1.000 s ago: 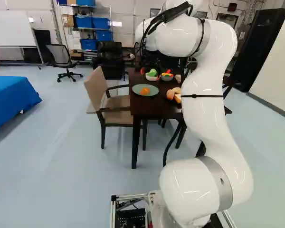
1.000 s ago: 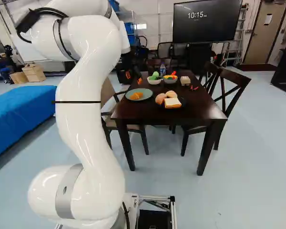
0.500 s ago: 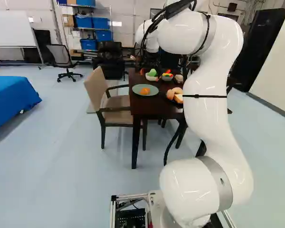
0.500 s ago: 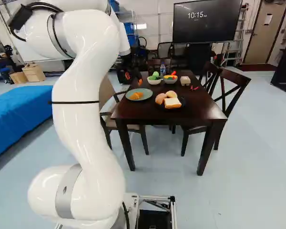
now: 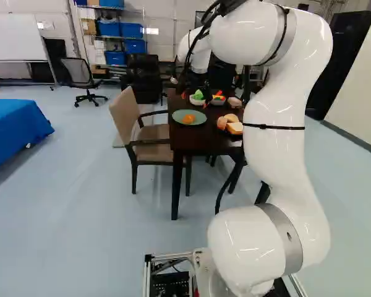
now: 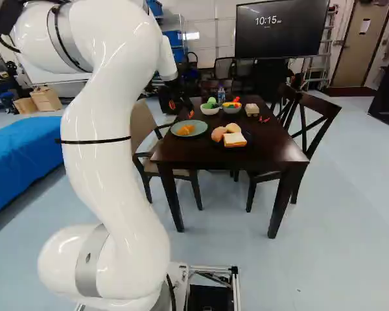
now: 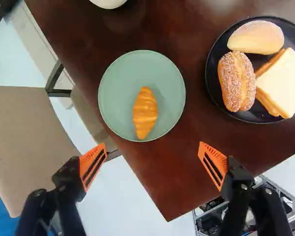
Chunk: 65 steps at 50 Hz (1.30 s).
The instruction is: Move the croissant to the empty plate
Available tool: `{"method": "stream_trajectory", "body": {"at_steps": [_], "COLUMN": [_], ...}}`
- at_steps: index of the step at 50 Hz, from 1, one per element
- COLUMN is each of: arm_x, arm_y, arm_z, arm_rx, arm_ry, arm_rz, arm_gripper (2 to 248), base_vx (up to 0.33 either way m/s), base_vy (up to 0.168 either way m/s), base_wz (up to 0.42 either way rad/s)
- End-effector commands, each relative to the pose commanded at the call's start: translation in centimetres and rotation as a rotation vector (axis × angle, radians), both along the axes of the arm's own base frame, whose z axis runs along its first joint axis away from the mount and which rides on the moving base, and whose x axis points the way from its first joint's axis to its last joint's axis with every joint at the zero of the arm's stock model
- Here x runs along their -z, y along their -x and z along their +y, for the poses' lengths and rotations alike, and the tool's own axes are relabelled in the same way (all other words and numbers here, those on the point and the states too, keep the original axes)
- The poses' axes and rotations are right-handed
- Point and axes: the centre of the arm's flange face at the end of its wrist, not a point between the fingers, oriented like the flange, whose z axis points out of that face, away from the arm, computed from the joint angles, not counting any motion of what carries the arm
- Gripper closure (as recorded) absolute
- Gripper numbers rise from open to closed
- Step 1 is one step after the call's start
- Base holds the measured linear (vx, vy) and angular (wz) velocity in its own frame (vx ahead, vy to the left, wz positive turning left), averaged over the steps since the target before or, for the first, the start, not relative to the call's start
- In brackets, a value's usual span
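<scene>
So the croissant [image 7: 145,113] sat alone on the green plate [image 7: 115,98], and tbh no bare plate showed anywhere, so the job looked maybe done. The claw [image 7: 152,146] was spread wide with nothing in it, orange pads well off to either side. The croissant looked light and kinda firm, with a shiny skin that might've slid if pinched at the skinny tips. Best hold was probably across the fat middle, 1 pad per long side, easy on the squeeze. The plate rim was the main snag for low fingers. Beside it, the black plate [image 7: 215,73] held 2 rolls [image 7: 237,81] plus the toast [image 7: 283,81], so a wide claw could've bumped those. The bowls [image 6: 209,111] were farther up the table [image 7: 172,172].
</scene>
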Motion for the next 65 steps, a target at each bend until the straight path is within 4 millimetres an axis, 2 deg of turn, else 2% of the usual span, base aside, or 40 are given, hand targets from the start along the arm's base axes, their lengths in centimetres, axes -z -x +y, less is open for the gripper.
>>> {"method": "stream_trajectory", "body": {"at_steps": [18,34,48,65], "arm_x": [1.9,4.0,6.2,9.3], "arm_y": [2.7,6.1,9.9,15.5], "arm_z": [-0.2,-0.4,-0.7,-1.0], "arm_rx": [-0.078,-0.155,-0.225,-0.306], "arm_ry": [0.014,0.036,0.068,0.125], "arm_rz": [-0.083,-0.174,-0.267,-0.39], "arm_gripper": [3,3,3,3], "base_vx": [0.0,0.0,0.0,0.0], "base_vy": [0.0,0.0,0.0,0.0], "base_wz": [0.0,0.0,0.0,0.0]}}
